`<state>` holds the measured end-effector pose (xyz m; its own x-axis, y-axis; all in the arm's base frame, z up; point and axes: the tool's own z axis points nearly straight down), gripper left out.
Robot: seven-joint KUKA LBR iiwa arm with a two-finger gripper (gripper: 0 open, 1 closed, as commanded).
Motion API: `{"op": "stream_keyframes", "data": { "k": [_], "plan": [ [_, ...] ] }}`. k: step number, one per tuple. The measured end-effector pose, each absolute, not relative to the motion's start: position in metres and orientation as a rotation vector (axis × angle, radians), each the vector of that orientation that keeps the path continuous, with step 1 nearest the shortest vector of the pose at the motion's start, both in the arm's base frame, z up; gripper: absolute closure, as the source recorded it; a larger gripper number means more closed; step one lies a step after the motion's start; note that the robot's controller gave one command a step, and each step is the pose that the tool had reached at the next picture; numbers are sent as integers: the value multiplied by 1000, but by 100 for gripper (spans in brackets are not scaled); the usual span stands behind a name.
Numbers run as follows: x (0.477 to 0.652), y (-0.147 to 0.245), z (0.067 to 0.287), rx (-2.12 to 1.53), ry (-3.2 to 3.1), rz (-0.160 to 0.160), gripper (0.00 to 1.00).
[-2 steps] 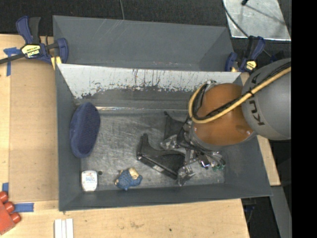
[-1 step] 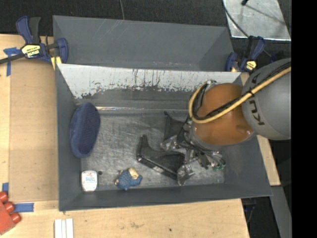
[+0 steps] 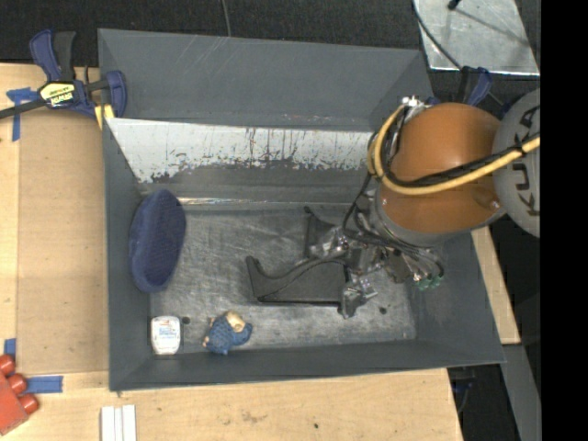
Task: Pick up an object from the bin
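My gripper [image 3: 338,270] is low in the bin's right half, under the orange wrist cover. It is open, with one fingertip [image 3: 320,243] toward the back and the other [image 3: 353,299] toward the front. The black angled bracket-like thing [image 3: 287,286] mid-bin is one of my gripper's fingers. Its right end joins the gripper's metal linkage, and nothing is lifted.
A dark blue oval pad [image 3: 155,239] leans against the left wall. In the front left corner stand a small white tub [image 3: 165,334] and a small blue and tan toy [image 3: 226,333]. The sloped back wall is scuffed.
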<state>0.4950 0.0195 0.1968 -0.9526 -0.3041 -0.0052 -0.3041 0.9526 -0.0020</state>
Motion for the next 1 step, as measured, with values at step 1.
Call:
{"op": "stream_keyframes", "data": {
  "k": [1],
  "plan": [
    [501,41,228,-1305,2857,1,100]
  ]
}}
